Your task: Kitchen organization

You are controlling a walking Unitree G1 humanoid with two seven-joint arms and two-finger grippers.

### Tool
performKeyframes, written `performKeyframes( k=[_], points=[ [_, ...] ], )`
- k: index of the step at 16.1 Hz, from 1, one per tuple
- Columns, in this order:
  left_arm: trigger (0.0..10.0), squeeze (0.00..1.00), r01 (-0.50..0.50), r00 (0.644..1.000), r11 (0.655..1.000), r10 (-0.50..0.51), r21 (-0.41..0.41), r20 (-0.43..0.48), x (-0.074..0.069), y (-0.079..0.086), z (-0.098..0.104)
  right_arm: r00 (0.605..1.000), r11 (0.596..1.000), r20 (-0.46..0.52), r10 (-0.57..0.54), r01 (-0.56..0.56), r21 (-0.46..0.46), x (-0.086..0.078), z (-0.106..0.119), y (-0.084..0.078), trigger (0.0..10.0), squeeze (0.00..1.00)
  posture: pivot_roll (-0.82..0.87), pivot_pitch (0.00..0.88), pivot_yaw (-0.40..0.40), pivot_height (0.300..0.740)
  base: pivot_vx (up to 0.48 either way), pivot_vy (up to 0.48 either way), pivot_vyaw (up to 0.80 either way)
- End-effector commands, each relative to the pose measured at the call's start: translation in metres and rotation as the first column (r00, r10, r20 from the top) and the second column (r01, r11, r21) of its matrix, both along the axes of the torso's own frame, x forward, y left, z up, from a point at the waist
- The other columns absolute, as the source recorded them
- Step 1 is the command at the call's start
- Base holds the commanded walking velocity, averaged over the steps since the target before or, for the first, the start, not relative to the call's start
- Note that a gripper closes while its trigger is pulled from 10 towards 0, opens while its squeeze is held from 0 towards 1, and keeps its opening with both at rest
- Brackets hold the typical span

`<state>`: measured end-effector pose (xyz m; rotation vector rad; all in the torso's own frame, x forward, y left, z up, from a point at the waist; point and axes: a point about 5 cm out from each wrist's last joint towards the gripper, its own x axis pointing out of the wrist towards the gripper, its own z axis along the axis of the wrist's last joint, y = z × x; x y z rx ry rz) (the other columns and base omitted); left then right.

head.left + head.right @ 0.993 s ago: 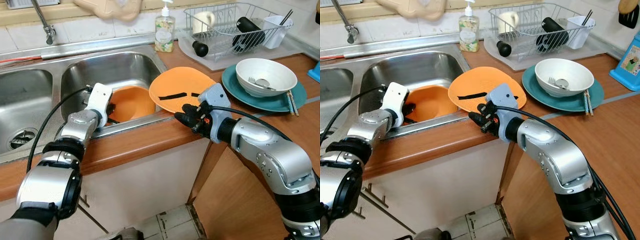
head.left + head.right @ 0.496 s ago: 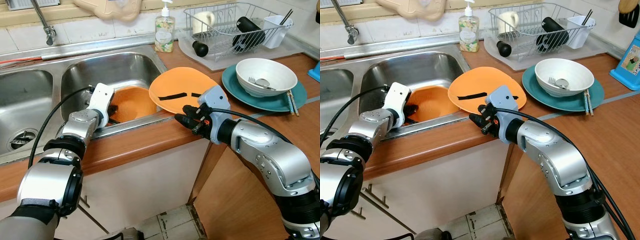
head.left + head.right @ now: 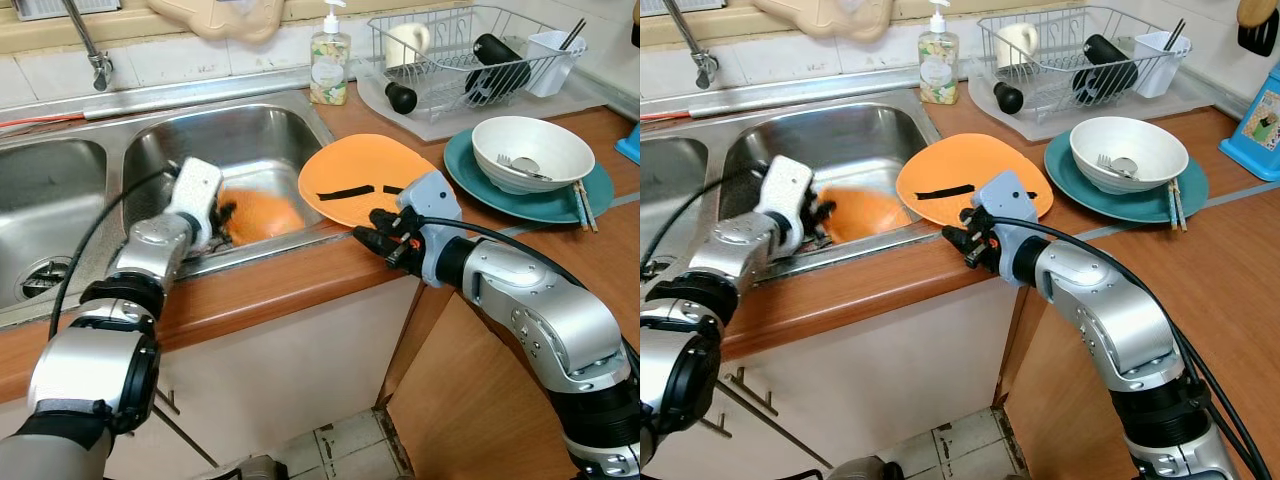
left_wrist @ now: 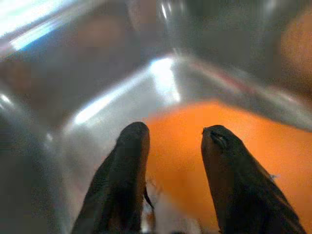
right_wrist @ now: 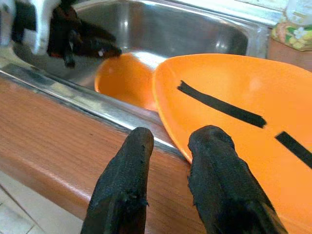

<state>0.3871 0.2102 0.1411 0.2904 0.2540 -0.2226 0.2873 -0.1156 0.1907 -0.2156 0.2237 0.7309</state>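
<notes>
Counts: 2 orange dishes. 1 orange bowl lies in the right basin of the sink, near its front wall, blurred in the head views. 1 orange plate w/ 2 black strips on it sits on the wooden worktop, its edge overhanging the sink rim. Also 1 teal plate carrying 1 white bowl w/ cutlery in it, 1 pair of chopsticks resting on the teal plate's edge, 1 soap bottle, 1 dish rack holding a mug & a black bottle.

Left hand: arm reaches over the sink's front edge, fingers down inside the basin, spread apart, nothing between them; in the left wrist view the tips hang just over the orange bowl's near part. Touching or not: can't tell.

Right hand: forearm lies low along the worktop front, fingers pointing toward the sink. Fingers slightly parted, nothing gripped; they sit at the near edge of the orange plate, 1 finger just beside its rim.
</notes>
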Motion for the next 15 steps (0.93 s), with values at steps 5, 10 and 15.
performKeyframes(
  k=[5,10,15],
  points=[
    [10.0,1.00,0.020,0.989,0.981,0.008,-0.191,0.144,0.002,-0.001,0.021,0.978,0.976,0.009,-0.210,0.209,0.069,0.007,0.008,-0.022,10.0,0.00,-0.12,0.000,0.072,0.740,0.000,0.000,0.00],
    [10.0,1.00,0.142,0.986,0.854,-0.076,-0.500,0.149,0.000,-0.029,0.028,0.891,0.884,-0.122,-0.437,0.450,0.127,0.010,0.001,-0.049,10.0,1.00,-0.12,0.000,0.065,0.740,0.000,0.000,0.00],
    [10.0,1.00,0.117,0.991,0.758,-0.129,-0.642,0.028,-0.002,-0.044,0.016,0.813,0.808,-0.247,-0.527,0.569,0.149,0.011,-0.008,-0.060,10.0,1.00,-0.12,0.000,0.073,0.740,0.000,0.000,0.00]
  ],
)
